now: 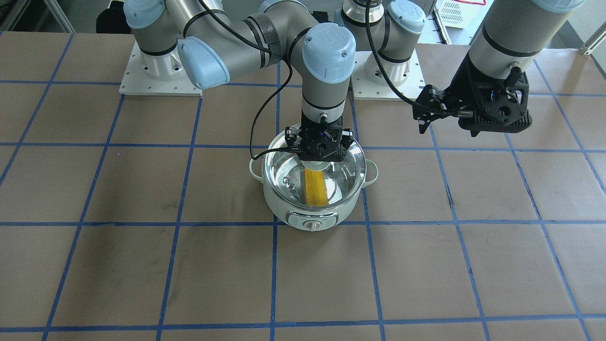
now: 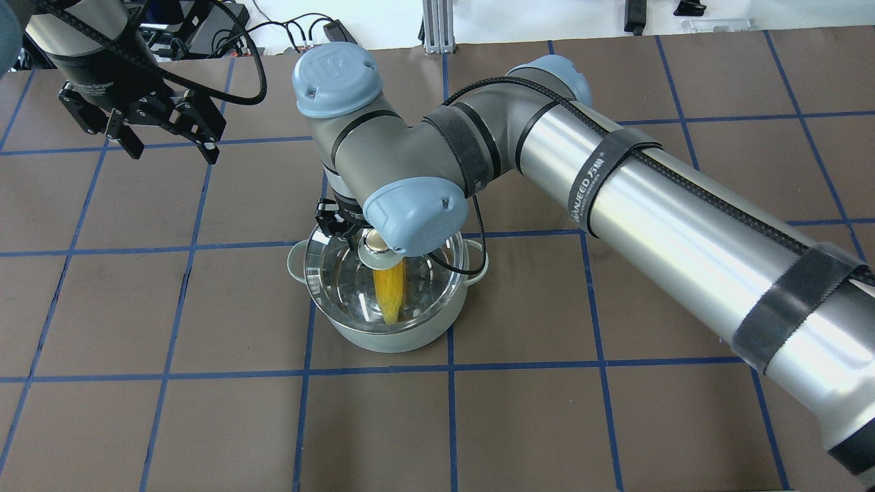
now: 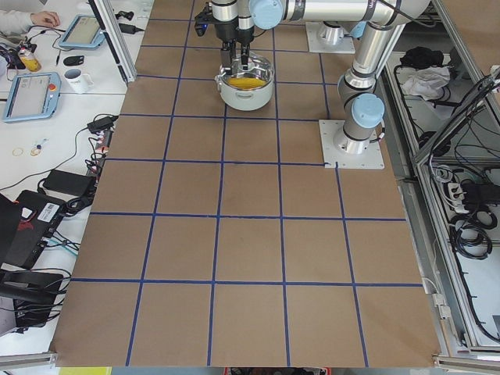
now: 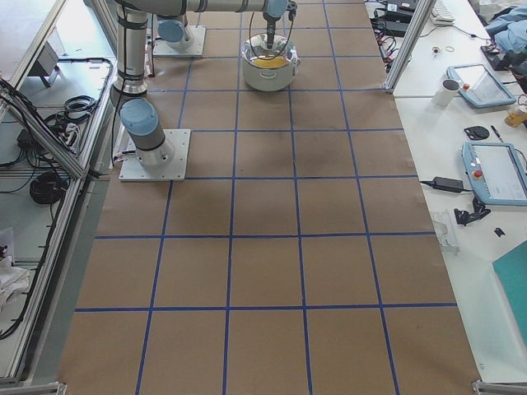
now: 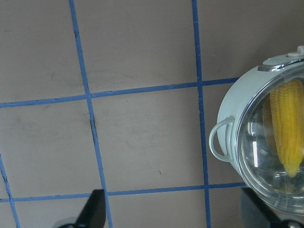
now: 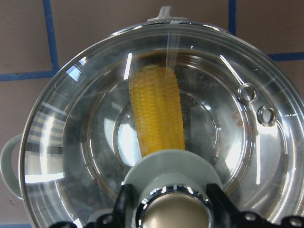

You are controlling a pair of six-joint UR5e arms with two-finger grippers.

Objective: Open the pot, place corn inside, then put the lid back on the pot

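Note:
The pale green pot [image 1: 312, 210] stands mid-table with the yellow corn [image 1: 315, 187] lying inside it. The glass lid [image 1: 284, 166] sits on the pot's rim. My right gripper [image 1: 321, 158] is straight above the pot, closing on the lid's knob; in the right wrist view its fingers [image 6: 127, 202] flank the knob [image 6: 173, 216], with the corn [image 6: 156, 109] showing through the glass [image 6: 85, 142]. My left gripper [image 2: 169, 150] hangs open and empty, high above the table, well clear of the pot [image 2: 389, 338]. The left wrist view shows the pot's side handle [image 5: 219, 142] and the corn [image 5: 287, 123].
The brown table [image 1: 142, 274] carries a blue tape grid. The two arm bases [image 1: 161, 71] stand at the robot's edge. The right arm's long forearm [image 2: 670, 205] stretches over the table towards the pot. Operator desks with tablets [image 3: 31, 94] lie beyond the table's far edge.

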